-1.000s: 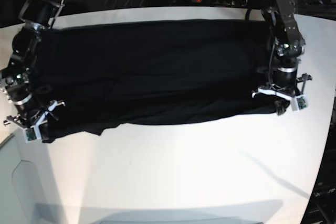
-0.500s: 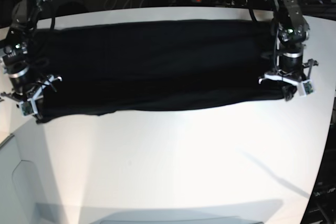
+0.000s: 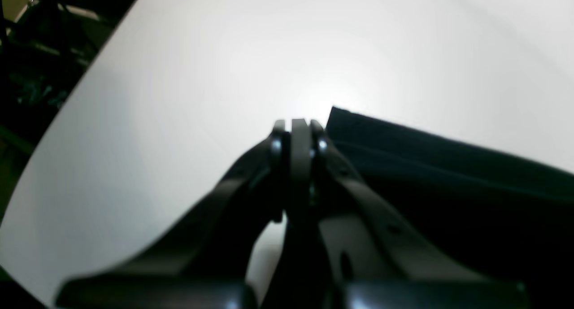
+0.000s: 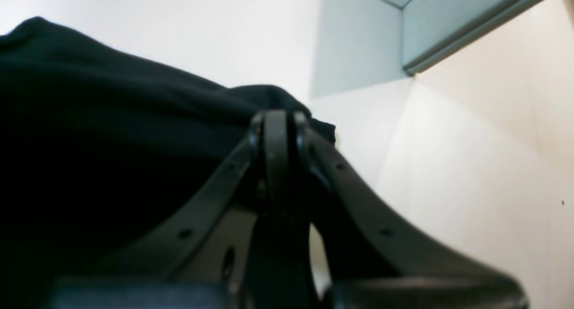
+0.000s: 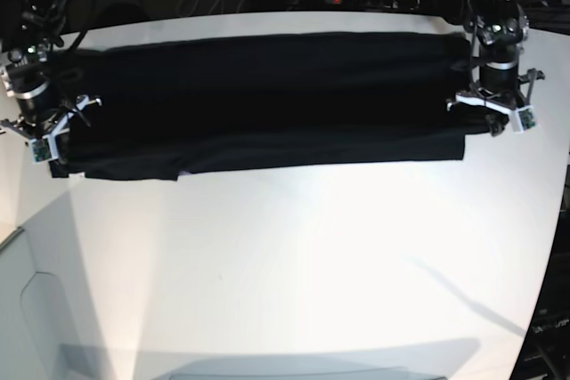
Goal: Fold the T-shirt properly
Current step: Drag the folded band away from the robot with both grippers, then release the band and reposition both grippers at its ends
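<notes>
A: Right gripper [image 5: 55, 154] is pinched closed on the T-shirt's [image 5: 267, 100] left edge; the shirt lies across the far side of the white table [image 5: 303, 264], with the near side bare.

B: Left gripper [image 5: 495, 126] is closed too, probably pinching the hem, it's dark.

Matt black cloth on the T-shirt [image 5: 267, 95], soft and lightly creased. White bench [image 5: 312, 264], smooth with a faint sheen. Left end effector [image 3: 298, 125] shows dark plastic, slightly glossy.

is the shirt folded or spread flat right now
Folded. The T-shirt lies as a long narrow band across the white table, with stacked cloth edges visible in the left wrist view.
</notes>
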`<move>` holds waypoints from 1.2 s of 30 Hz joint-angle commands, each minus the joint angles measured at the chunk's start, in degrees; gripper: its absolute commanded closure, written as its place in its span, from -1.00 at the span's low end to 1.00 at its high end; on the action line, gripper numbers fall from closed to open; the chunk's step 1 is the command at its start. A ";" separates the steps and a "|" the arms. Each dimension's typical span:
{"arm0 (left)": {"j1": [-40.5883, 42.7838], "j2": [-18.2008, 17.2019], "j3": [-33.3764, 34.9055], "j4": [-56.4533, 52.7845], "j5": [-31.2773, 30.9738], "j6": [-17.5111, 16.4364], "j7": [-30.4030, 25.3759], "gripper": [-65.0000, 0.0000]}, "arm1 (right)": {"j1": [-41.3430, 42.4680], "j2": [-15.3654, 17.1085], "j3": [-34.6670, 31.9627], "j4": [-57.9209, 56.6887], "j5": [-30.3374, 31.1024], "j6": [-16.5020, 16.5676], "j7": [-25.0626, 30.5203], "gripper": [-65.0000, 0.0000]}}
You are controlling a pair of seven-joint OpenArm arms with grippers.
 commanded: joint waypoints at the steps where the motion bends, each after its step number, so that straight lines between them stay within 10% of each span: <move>1: 0.29 -0.62 -0.32 0.80 0.37 0.12 -1.48 1.00 | -0.57 0.78 0.30 1.02 0.58 0.60 1.15 1.00; 36: 2.04 -0.97 1.00 -7.64 0.37 0.12 -1.39 1.00 | -10.77 -0.37 0.13 0.67 0.32 0.60 1.15 1.00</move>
